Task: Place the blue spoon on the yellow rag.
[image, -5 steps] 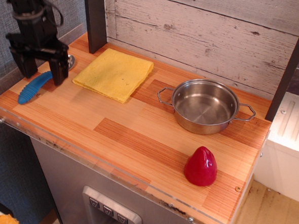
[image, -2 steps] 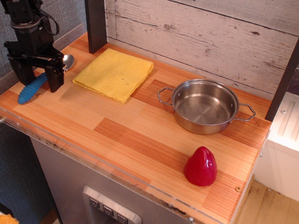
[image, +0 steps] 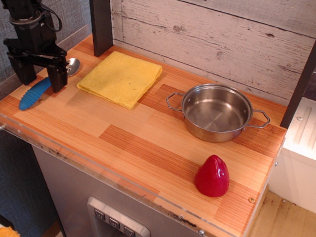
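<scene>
The blue spoon [image: 35, 92] lies on the wooden counter at the far left, its blue handle toward the front edge and its silver bowl [image: 72, 65] toward the back. The yellow rag [image: 121, 77] lies flat just right of it, near the back. My gripper [image: 41, 79] stands open over the spoon, one black finger on each side of the handle's upper part. It holds nothing. The middle of the spoon is hidden behind the fingers.
A steel pot [image: 216, 112] with two handles stands right of the rag. A red cone-shaped object [image: 212, 175] sits near the front right. A dark post [image: 101, 18] rises at the back left. A clear strip [image: 90, 171] edges the counter front.
The gripper dipped lower and toward the front, then rose and shifted slightly back over the spoon. Its jaws stay open. The spoon and rag have not moved.
</scene>
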`<state>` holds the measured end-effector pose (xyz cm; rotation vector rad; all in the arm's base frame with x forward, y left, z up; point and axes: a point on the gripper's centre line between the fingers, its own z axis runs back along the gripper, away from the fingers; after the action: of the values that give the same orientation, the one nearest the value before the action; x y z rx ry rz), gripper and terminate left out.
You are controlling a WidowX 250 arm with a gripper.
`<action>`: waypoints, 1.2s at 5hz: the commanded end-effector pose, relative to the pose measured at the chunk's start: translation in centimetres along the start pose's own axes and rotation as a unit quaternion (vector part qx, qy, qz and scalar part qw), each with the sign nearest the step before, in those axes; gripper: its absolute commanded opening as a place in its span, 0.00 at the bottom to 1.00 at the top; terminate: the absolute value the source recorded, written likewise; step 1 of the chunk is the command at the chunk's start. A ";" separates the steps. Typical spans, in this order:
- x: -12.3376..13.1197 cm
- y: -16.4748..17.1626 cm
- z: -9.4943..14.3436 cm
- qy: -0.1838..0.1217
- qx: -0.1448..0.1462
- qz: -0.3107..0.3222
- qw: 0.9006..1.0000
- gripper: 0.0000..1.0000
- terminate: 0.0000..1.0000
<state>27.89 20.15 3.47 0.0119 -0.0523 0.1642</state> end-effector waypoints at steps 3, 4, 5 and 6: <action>0.3 1.3 -1.1 0.016 0.029 0.008 0.999 1.00 0.00; 0.2 1.5 -1.9 0.027 0.031 0.005 0.999 1.00 0.00; 0.2 1.3 -1.6 0.019 0.032 -0.003 0.999 0.00 0.00; 0.1 1.2 -0.5 0.005 0.042 -0.006 0.999 0.00 0.00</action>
<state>27.55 21.33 1.06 0.0690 0.0009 0.1670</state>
